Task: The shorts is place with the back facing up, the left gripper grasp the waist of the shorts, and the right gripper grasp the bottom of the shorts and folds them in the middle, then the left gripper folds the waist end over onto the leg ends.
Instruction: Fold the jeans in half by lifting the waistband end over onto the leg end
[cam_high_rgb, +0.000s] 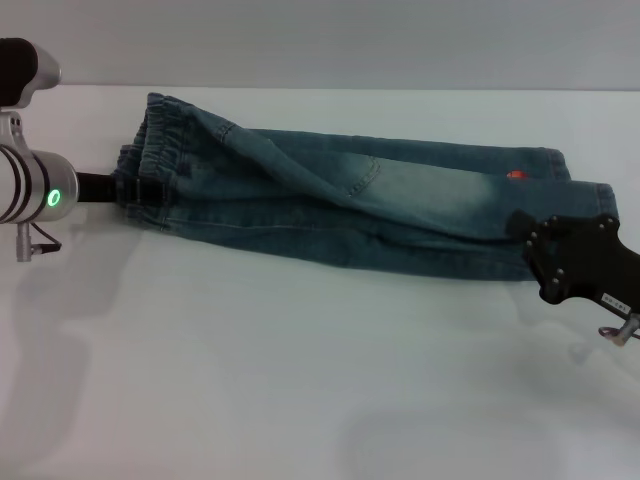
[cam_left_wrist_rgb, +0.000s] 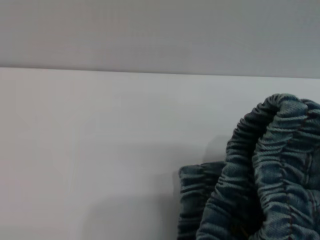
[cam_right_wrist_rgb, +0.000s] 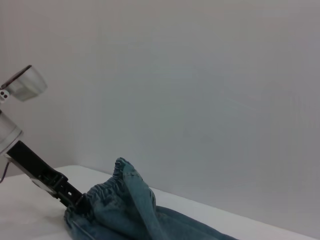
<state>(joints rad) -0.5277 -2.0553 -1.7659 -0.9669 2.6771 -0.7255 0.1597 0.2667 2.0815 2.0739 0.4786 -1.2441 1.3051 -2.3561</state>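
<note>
The blue denim shorts (cam_high_rgb: 350, 200) lie folded lengthwise across the white table, waist to the left and leg ends to the right. My left gripper (cam_high_rgb: 122, 190) is at the elastic waistband (cam_left_wrist_rgb: 270, 170), shut on its bunched edge. The right wrist view shows the same black claw (cam_right_wrist_rgb: 75, 197) pinching the waist (cam_right_wrist_rgb: 120, 190), which stands up a little off the table. My right gripper (cam_high_rgb: 535, 240) sits at the near corner of the leg ends, its black body covering the hem there. A small orange bit of print (cam_high_rgb: 516, 175) shows near the leg ends.
The white table (cam_high_rgb: 300, 380) stretches wide in front of the shorts. Its far edge meets a plain grey wall (cam_high_rgb: 350, 40) just behind the shorts. The left arm's silver banded wrist with its green light (cam_high_rgb: 52, 198) hovers at the left edge.
</note>
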